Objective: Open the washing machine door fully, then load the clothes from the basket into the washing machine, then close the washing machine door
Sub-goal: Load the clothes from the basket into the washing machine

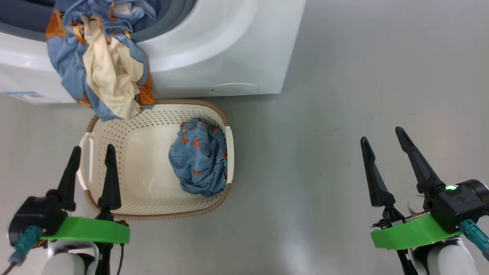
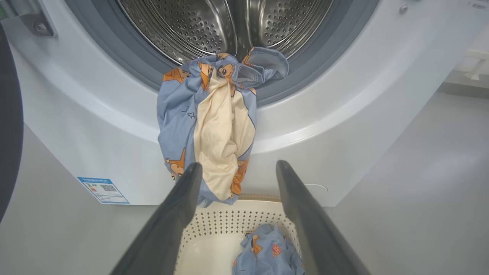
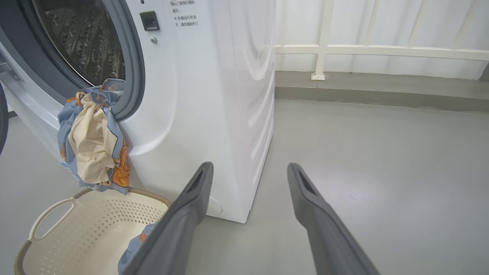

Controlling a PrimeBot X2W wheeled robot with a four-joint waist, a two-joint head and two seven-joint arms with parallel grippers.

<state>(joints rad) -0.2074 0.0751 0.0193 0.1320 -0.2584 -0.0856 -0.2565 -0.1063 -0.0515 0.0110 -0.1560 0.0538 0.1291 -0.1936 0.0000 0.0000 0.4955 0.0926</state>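
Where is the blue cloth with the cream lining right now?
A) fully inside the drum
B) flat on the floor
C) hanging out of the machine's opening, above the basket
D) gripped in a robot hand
C: the blue cloth drapes over the washing machine opening's lower lip, dangling to the basket rim.

Basket (image 1: pixel 126 198) before washing machine (image 1: pixel 229 46)

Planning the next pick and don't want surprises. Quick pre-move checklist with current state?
1. ok: washing machine door swung clear of the opening.
2. ok: left gripper open, empty.
3. ok: right gripper open, empty.
4. not ok: patterned garment not fully inside the drum; it hangs over the gasket down the front.
5. not ok: basket not emptied; a blue bundle lies inside.
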